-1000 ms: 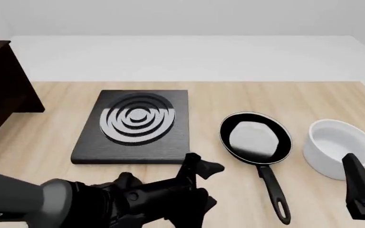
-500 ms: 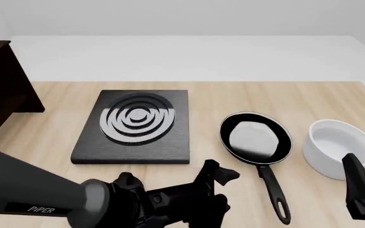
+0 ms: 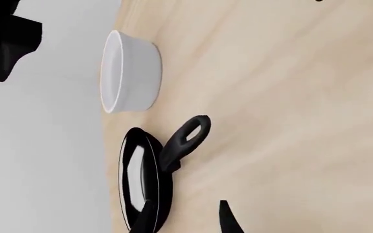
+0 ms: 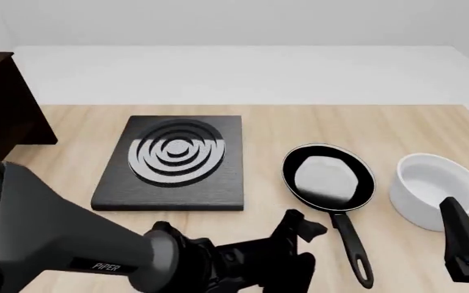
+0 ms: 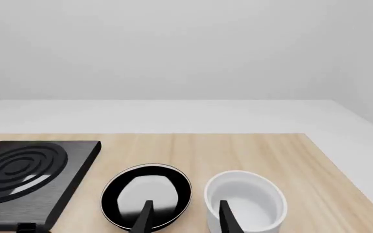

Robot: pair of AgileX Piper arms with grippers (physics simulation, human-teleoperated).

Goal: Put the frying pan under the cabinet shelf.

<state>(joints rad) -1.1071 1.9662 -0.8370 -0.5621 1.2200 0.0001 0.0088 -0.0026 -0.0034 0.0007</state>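
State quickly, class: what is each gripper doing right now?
Left gripper: open, empty, beside the long black handle of the round black frying pan.
Right gripper: open, empty, near the white round bowl.

Table [image 4: 267, 131]: light wood top, bearing all items. Square plate [image 4: 173, 162]: black with grey concentric rings, flat on the table's left-centre. Bowl [image 4: 434, 189]: white, round, upright, well right of the square plate near the table's right edge.

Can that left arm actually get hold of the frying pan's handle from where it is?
Probably yes. The left gripper sits just beside the frying pan, next to its long handle, with only bare table between them. The white bowl stands off on the pan's other side.
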